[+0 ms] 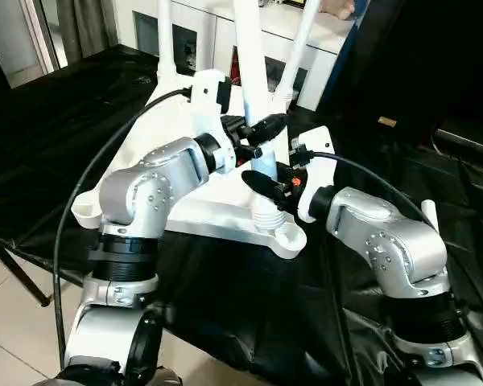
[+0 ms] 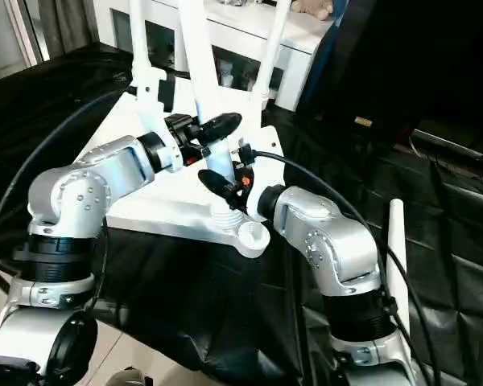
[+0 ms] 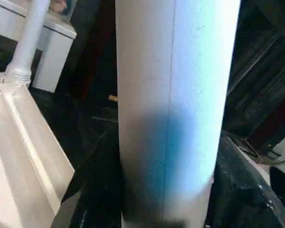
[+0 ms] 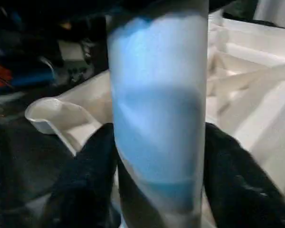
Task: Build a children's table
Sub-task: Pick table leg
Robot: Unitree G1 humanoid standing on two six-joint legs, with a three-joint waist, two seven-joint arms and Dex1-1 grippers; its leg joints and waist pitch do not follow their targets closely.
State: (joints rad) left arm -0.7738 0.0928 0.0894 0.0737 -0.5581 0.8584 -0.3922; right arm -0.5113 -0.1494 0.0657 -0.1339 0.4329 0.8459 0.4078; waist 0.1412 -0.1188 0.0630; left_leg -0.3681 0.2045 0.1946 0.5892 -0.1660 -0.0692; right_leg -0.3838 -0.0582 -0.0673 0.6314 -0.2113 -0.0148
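Here the white table top (image 1: pixel 201 211) lies upside down on the black-covered bench (image 1: pixel 56 121), with its ribbed side facing up. Three white legs stand up out of it. Both hands are on the same leg (image 1: pixel 253 64), the one in the corner nearest the robot. The left hand (image 1: pixel 253 129) grasps this leg higher up, with one black finger on each side of the tube. The right hand (image 1: pixel 267 186) grasps it lower down, just under the left hand and just above the corner socket (image 1: pixel 280 236). In the right wrist view the black fingers (image 4: pixel 92 166) press against both sides of the leg. Behind the hands, two more legs (image 1: pixel 165 40) rise from the far corners. To the right of the right arm, another white leg (image 2: pixel 396 241) lies on the black cloth, well apart from the top. Beyond the bench stands a white cabinet (image 1: pixel 322 36).
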